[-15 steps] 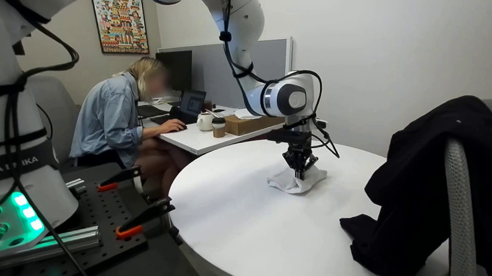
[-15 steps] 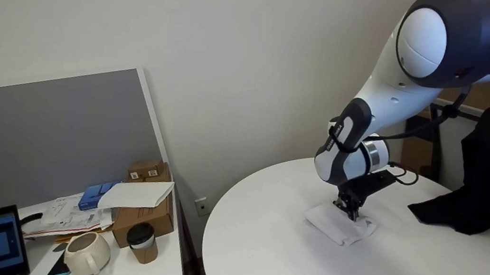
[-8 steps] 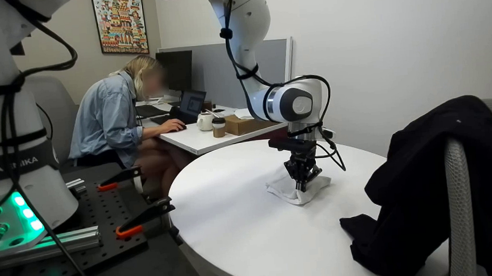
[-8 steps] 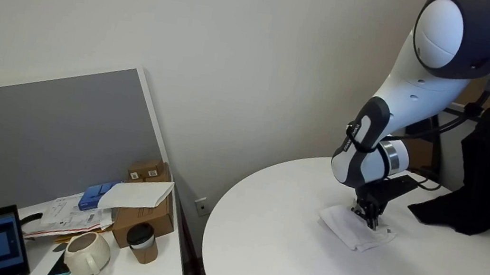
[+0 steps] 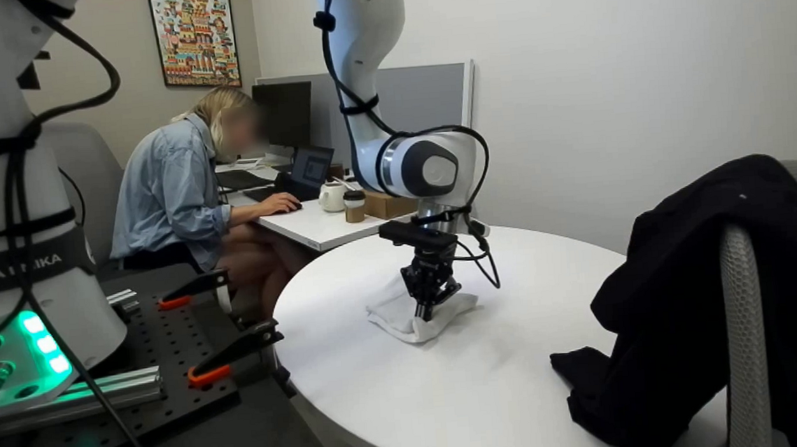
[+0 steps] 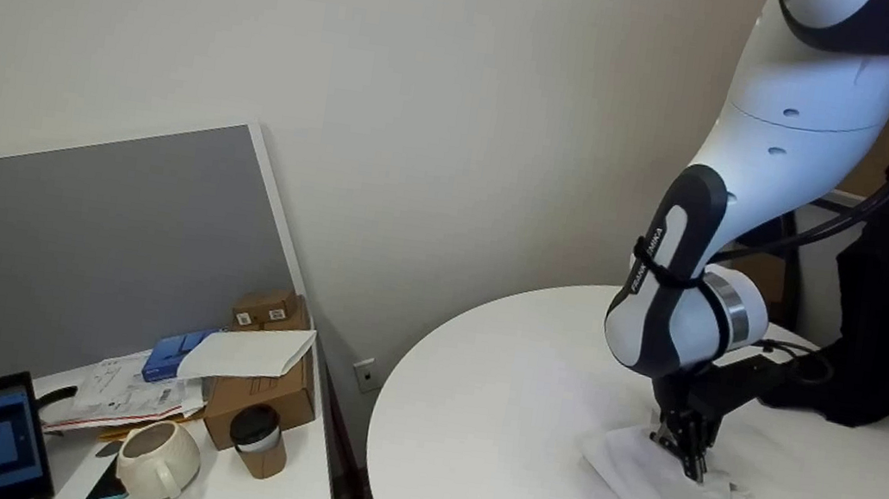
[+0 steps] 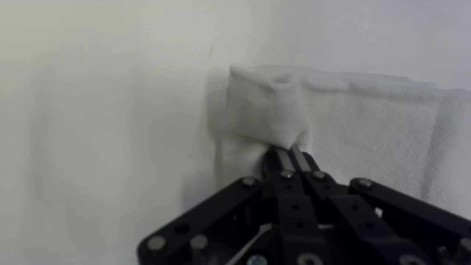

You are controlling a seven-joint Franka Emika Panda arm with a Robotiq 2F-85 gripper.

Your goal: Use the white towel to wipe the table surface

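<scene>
The white towel (image 5: 404,327) lies folded and bunched on the round white table (image 5: 453,402). It also shows in an exterior view (image 6: 648,485) on the table (image 6: 472,427), and in the wrist view (image 7: 368,136). My gripper (image 5: 424,314) points down with its fingertips at the towel, pinching a raised fold near one edge. In an exterior view the gripper (image 6: 694,474) is over the towel's far right part. In the wrist view the gripper (image 7: 290,150) has its fingers nearly together on the fold, which hides the very tips. The towel rests against the tabletop.
A black garment (image 5: 684,302) hangs over a chair and reaches onto the table's edge; it also shows in an exterior view (image 6: 875,345). A desk with a cardboard box (image 6: 263,398), a paper cup (image 6: 259,441) and a mug (image 6: 158,462) stands beside the table. A person (image 5: 178,176) sits there.
The gripper and towel have slid together across the table, in an exterior view leftward toward the robot base, in an exterior view rightward and nearer the camera. The grip looks unchanged.
</scene>
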